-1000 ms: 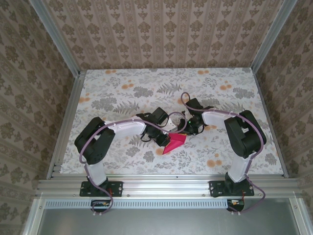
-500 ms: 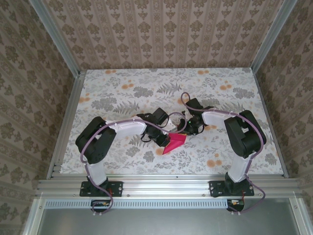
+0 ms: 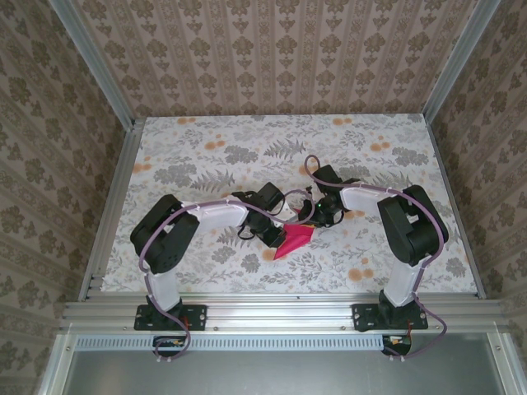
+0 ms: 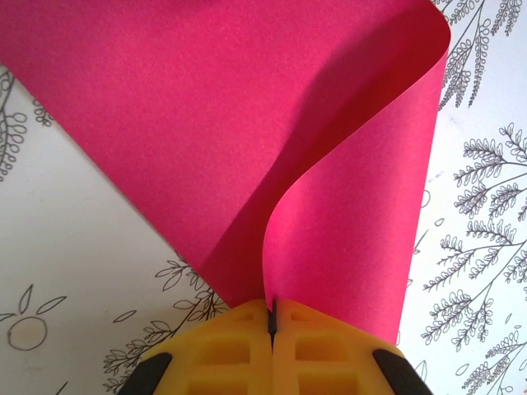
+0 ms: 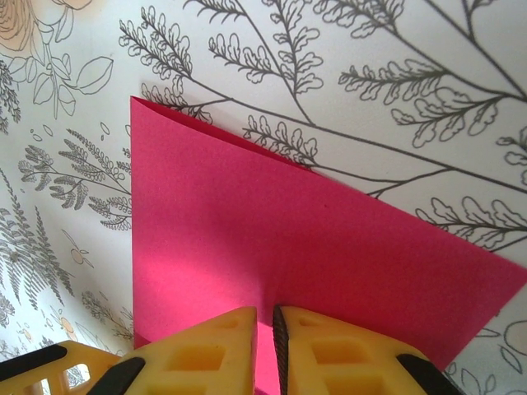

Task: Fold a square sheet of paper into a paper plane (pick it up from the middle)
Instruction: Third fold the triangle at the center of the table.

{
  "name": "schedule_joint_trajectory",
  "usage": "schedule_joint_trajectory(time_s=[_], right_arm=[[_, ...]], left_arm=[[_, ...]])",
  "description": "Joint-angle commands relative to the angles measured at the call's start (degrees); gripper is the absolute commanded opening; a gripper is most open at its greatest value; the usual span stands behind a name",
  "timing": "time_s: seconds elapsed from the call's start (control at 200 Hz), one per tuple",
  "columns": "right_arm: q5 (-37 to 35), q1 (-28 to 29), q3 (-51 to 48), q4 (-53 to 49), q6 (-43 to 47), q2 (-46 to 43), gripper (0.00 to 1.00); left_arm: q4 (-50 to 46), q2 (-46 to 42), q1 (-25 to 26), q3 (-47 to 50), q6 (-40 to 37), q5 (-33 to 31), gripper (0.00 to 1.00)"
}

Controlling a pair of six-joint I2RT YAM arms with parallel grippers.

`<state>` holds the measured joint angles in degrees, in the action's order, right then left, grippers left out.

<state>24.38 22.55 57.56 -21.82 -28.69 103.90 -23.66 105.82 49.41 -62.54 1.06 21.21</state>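
Floral tabletop (image 3: 206,156) open around | paper (image 4: 206,123) edge curled | left fingers (image 4: 230,350) pinch it

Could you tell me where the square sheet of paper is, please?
In the top view, the square sheet of paper lies centrally on the table, between the left claw and right claw.

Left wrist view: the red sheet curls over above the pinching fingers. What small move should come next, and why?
Probably the left gripper should carry its pinched edge slightly further over and down, laying the flap flat. It is shut on the sheet of paper, which bends in a loose curl with no crease there, while the right gripper is still part open at the sheet.
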Motion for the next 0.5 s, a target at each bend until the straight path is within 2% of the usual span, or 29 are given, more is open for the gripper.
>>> schedule_joint_trajectory(time_s=[0.0,0.175,0.335,0.495], right_arm=[[-0.2,-0.12,0.27,-1.16,-0.1,0.24,0.18],[0.25,-0.1,0.5,-0.91,-1.28,-3.86,0.22],[-3.41,-0.15,-3.11,-1.02,-4.27,-12.11,0.23],[1.66,1.28,-14.03,11.29,-13.41,-18.68,0.17]], left_arm=[[-0.55,1.23,-0.24,-0.17,-0.25,0.07,0.05],[-1.1,1.56,-0.19,-0.74,-0.6,0.24,0.05],[-1.28,1.67,-0.23,-0.96,-0.61,0.28,0.05],[-1.12,1.76,-0.2,-1.33,-0.3,0.67,0.05]])
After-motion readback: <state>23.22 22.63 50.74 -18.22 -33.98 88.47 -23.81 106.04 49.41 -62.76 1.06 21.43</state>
